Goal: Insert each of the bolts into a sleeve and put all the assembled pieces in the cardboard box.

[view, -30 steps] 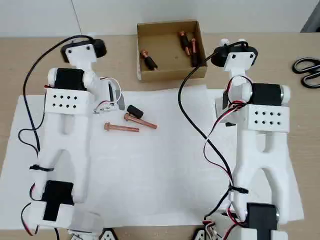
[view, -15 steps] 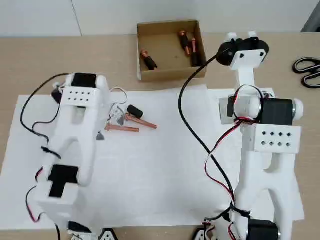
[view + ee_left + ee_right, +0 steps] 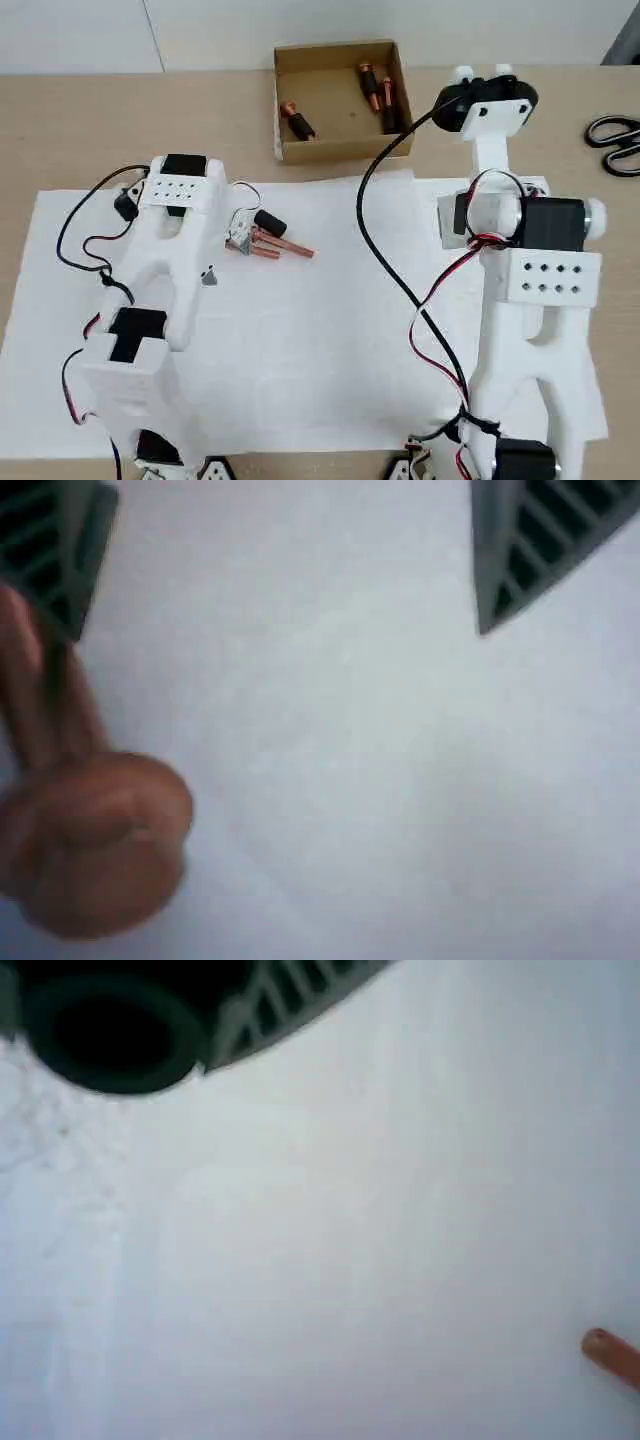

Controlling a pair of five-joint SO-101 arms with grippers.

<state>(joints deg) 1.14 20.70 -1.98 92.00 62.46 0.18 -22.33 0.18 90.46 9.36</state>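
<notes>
Wide open and empty, the left end effector (image 3: 278, 630) should straddle the copper bolt (image 3: 95, 840) beside the black sleeve (image 3: 270, 221).

bolts (image 3: 283, 244) on sheet (image 3: 320, 340), box (image 3: 340, 150) behind, scissors (image 3: 614, 139) far right

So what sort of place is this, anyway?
Probably a robotics lab bench: a wired left arm and right arm on a wooden table, plus a cardboard box and scissors.
</notes>
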